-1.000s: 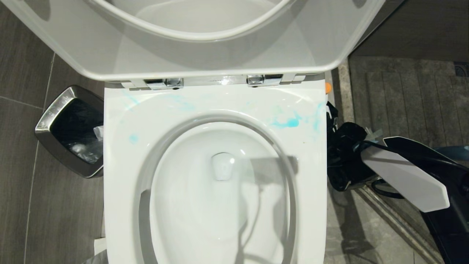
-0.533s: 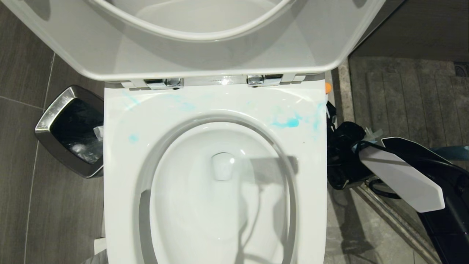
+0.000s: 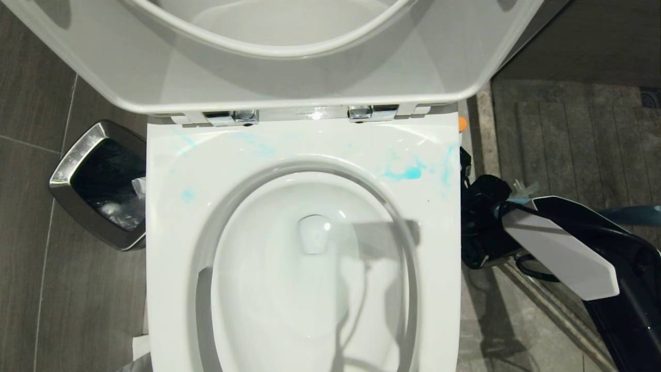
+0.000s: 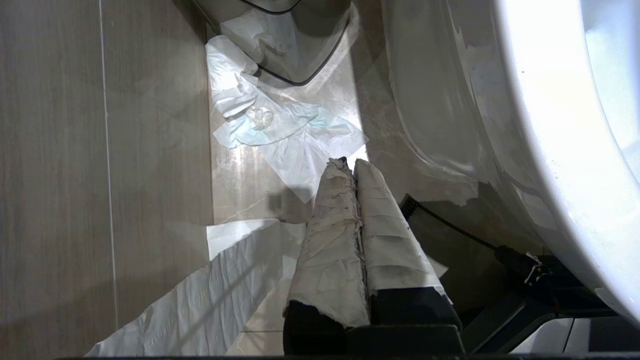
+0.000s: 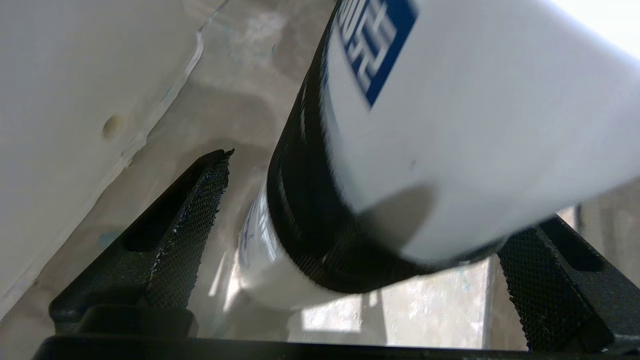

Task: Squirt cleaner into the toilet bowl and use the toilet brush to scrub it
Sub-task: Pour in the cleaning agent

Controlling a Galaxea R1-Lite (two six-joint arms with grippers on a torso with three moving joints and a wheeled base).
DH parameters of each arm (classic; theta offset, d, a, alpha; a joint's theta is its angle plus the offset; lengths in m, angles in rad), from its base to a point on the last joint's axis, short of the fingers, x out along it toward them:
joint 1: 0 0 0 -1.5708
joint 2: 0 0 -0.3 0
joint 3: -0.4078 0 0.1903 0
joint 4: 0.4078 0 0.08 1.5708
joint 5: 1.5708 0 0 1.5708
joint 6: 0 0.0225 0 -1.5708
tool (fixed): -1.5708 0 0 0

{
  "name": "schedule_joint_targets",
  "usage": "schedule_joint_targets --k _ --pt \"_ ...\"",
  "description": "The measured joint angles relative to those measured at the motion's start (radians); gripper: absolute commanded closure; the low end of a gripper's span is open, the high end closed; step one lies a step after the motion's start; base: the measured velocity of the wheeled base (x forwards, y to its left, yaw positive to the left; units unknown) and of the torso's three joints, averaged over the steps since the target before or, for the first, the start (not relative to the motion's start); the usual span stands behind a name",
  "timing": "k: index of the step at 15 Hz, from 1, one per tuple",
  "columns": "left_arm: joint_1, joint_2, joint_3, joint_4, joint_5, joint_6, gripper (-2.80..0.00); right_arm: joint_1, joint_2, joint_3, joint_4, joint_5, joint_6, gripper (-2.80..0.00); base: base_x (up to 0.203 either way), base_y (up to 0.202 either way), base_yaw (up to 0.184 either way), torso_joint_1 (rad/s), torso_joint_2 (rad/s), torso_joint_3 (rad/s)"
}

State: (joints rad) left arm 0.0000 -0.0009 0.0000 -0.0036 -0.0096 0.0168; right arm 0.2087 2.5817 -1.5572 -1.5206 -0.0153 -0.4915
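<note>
Right gripper [image 5: 360,210] sits low on the floor side of the toilet bowl [image 3: 170,217], on the robot's right; its fingers [image 5: 190,215] stand wide apart on either side of the cleaner [image 5: 450,140], and no contact with the bottle can be made out. In the head view only the orange cap [image 3: 462,123] shows past the rim, which carries light blue smears [image 3: 408,172]. Left gripper [image 4: 355,170] hangs pressed together over tissue [image 4: 290,135] on the floor.
</note>
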Motion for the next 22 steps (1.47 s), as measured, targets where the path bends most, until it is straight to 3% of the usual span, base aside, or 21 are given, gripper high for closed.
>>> schedule_joint_targets --k 4,17,18,22 --pt "0.0 0.0 0.0 0.0 0.0 0.0 0.0 -0.001 0.019 -0.073 0.0 0.0 -0.004 -2.8 0.0 0.0 0.0 0.0 0.0 0.0" --pt "0.0 0.0 0.0 0.0 0.001 0.0 0.0 -0.001 0.054 -0.125 0.0 0.023 -0.028 -2.8 0.0 0.0 0.0 0.0 0.0 0.0" --pt "0.0 0.0 0.0 0.0 0.0 0.0 0.0 -0.001 0.057 -0.132 0.0 0.023 -0.029 0.0 0.0 0.0 0.0 0.0 0.0 0.0" --pt "0.0 0.0 0.0 0.0 0.0 0.0 0.0 -0.002 0.065 -0.145 -0.001 0.019 -0.036 0.0 0.0 0.0 0.0 0.0 0.0 0.0"
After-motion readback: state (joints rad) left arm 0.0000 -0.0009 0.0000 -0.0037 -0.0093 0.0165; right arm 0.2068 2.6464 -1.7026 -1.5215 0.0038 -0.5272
